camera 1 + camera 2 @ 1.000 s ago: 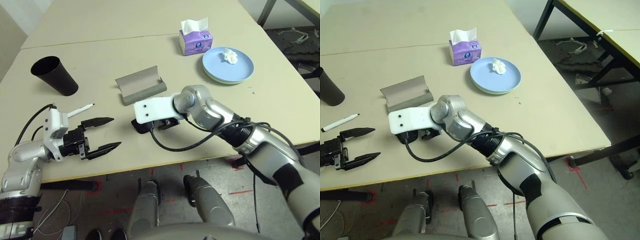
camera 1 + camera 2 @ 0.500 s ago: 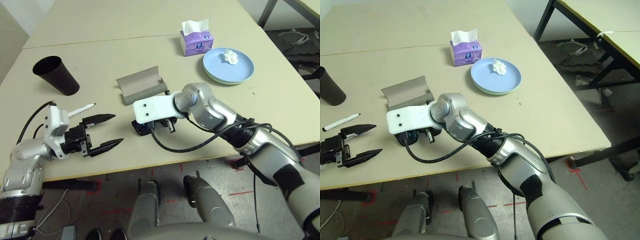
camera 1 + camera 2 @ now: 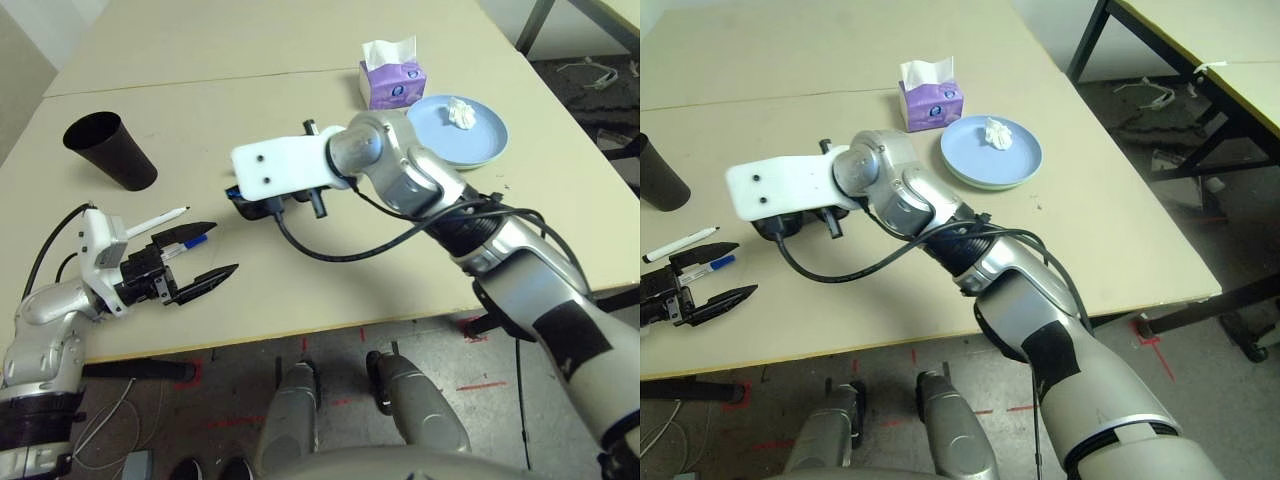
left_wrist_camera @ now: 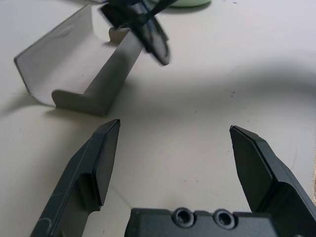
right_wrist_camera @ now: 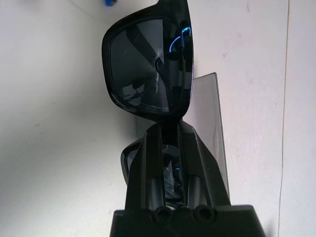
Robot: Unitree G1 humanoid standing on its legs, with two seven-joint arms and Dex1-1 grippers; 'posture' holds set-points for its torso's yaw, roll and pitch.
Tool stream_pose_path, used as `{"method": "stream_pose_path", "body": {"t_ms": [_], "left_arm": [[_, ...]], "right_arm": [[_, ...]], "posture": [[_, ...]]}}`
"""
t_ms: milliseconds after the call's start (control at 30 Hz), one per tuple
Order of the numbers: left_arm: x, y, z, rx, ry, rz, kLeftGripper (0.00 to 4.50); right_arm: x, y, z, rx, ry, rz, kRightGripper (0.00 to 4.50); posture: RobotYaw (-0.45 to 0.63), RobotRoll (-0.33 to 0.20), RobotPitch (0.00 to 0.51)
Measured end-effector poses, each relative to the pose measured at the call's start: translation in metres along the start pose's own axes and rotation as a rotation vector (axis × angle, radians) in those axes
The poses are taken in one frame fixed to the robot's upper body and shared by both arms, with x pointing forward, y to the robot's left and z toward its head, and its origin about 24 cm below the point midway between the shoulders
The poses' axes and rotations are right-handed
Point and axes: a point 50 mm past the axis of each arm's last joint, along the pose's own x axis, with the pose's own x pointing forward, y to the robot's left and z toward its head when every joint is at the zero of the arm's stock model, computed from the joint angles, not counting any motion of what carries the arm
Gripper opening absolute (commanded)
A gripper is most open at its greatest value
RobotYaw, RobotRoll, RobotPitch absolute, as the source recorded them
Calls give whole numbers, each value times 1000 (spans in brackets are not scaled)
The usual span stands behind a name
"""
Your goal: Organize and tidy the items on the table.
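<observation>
My right gripper (image 5: 168, 129) is shut on the black sunglasses (image 5: 148, 69) and holds them in the air (image 3: 245, 207) over the open grey glasses case (image 4: 74, 64). The arm hides the case in the eye views. Near the table's (image 3: 250, 60) front left edge my left gripper (image 3: 218, 250) stands open, holding nothing. A blue-capped marker (image 3: 190, 240) lies beside its far finger, and a black-capped marker (image 3: 160, 220) lies just beyond. The black cup (image 3: 108, 150) stands at the far left. A crumpled tissue (image 3: 460, 110) rests on the blue plate (image 3: 480, 145), with a green rim (image 3: 990, 184) showing under it.
A purple tissue box (image 3: 392, 82) stands behind the plates. The right arm's black cable (image 3: 330, 250) loops over the middle of the table. Another table's dark leg (image 3: 1090, 40) and floor clutter lie off to the right.
My right gripper has lifted the sunglasses off the table near the front and carried them back and left, over the grey case. The left gripper has barely moved.
</observation>
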Motion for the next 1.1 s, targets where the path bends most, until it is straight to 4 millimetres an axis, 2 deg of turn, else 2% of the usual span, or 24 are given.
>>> {"method": "stream_pose_path", "body": {"t_ms": [500, 1100], "left_arm": [[-4, 4, -1, -56, -6, 94, 4500], [1, -2, 1, -67, -44, 97, 4500]], "right_arm": [[22, -18, -9, 3, 47, -134, 164], [37, -5, -31, 13, 115, -189, 163]], "posture": [[-96, 0, 221], [-78, 0, 221]]}}
